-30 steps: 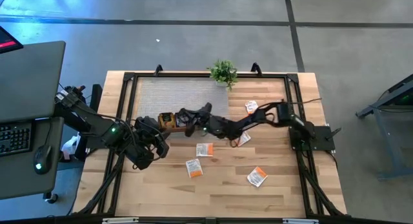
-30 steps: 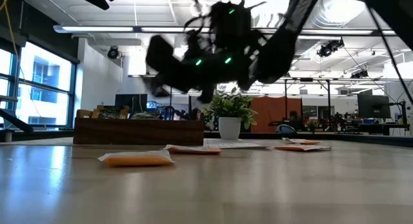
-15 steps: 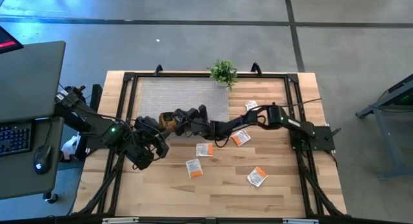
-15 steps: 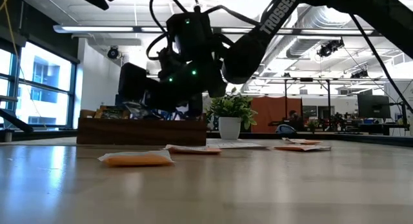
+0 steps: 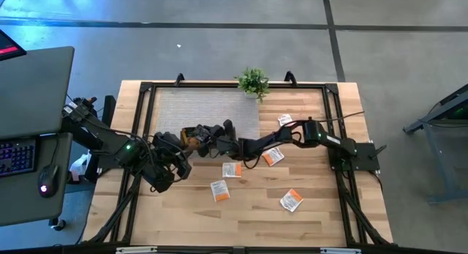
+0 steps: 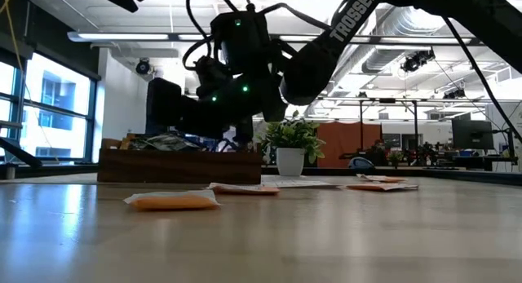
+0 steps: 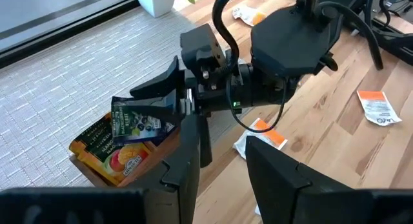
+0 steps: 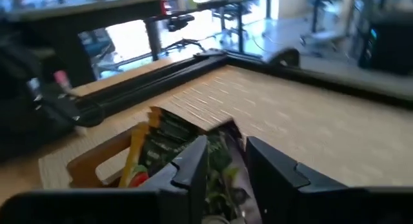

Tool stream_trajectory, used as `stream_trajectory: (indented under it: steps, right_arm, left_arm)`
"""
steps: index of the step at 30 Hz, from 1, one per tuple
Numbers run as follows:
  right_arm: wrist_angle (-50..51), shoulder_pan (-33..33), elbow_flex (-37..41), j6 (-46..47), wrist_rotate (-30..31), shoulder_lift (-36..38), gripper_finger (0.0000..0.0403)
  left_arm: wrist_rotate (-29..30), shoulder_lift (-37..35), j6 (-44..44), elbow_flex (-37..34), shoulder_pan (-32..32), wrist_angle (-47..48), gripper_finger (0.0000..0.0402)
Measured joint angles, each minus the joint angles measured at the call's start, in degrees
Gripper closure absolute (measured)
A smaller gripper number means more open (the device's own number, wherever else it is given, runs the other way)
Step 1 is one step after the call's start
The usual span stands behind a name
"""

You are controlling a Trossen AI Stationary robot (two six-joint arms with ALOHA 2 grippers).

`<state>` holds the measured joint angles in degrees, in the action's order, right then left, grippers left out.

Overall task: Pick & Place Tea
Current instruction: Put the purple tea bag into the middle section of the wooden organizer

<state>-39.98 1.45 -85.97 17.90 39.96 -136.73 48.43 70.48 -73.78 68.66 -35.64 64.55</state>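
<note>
On the right arm we read "TROSSEN" in white letters in the low view; one loose sachet carries small dark print in the left wrist view, too small for us to make out.

The right tool (image 7: 169,98) hangs over the wooden tray (image 7: 97,173), its fingers parted around a dark sachet (image 7: 143,121) with blue-purple fruit print that stands in the tray; we cannot tell whether they still grip it. Beside it in the tray stand orange sachets (image 7: 111,152) with fruit pictures. More orange-and-white sachets (image 5: 231,169) lie flat on the counter (image 5: 256,210), spread well apart between the tray and the right arm's base.

The left tool (image 5: 170,170) waits just beside the tray with its fingers apart, holding nothing.

The counter is pale wood planks with a black frame, a grey woven mat (image 5: 205,111) at the far side and a small potted plant (image 5: 253,82) at its edge. Beyond we see a grey floor, ceiling light strips, large windows and desks.
</note>
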Motion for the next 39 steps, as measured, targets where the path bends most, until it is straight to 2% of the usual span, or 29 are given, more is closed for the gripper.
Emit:
stream_trajectory:
  steps: [5,8,11,16,18,21,24,29,33,36,39]
  right_arm:
    - [-5.2,0.0,0.0,-14.0,-6.1,0.5,0.0286]
    - [-4.3,-0.1,0.0,-22.6,-13.7,2.9,0.0284]
    - [1.6,-1.5,0.0,-28.1,-27.2,5.9,0.0284]
    - [19.6,-7.5,-2.5,-31.9,-53.9,10.0,0.0284]
    - [27.2,-10.0,-4.9,-33.2,-60.3,10.3,0.0284]
    - [35.0,-13.0,-7.1,-33.4,-58.1,10.3,0.0284]
    - [36.1,-15.6,-7.3,-33.3,-55.7,10.3,0.0284]
    - [34.7,-18.8,-7.3,-29.6,-62.9,10.2,0.0277]
    - [32.4,-19.9,-7.3,-27.0,-69.2,10.2,0.025]
    - [32.1,-19.9,-7.3,-27.0,-69.2,9.9,0.0221]
    - [31.1,-19.1,-7.3,-27.1,-65.4,8.9,0.0198]
  left_arm:
    - [-0.1,0.0,0.0,0.0,0.0,0.0,0.0277]
    - [-0.1,0.0,0.0,0.0,0.0,0.0,0.0277]
    - [-0.3,0.0,0.1,0.0,0.0,0.0,0.0277]
    - [-1.4,0.0,0.2,0.0,0.0,0.0,0.0277]
    - [-1.4,0.0,0.2,0.0,0.0,0.0,0.0277]
    - [-1.4,0.0,0.2,0.0,0.0,0.0,0.0277]
    - [-1.3,0.0,0.2,0.0,0.0,0.0,0.0277]
    - [-1.4,0.0,0.5,0.0,0.0,0.0,0.0277]
    - [-1.4,0.0,0.5,0.0,0.0,0.0,0.0277]
    - [-1.4,0.0,0.5,0.0,0.0,-0.1,0.0277]
    - [-1.4,0.0,0.5,0.0,0.0,-0.1,0.0277]
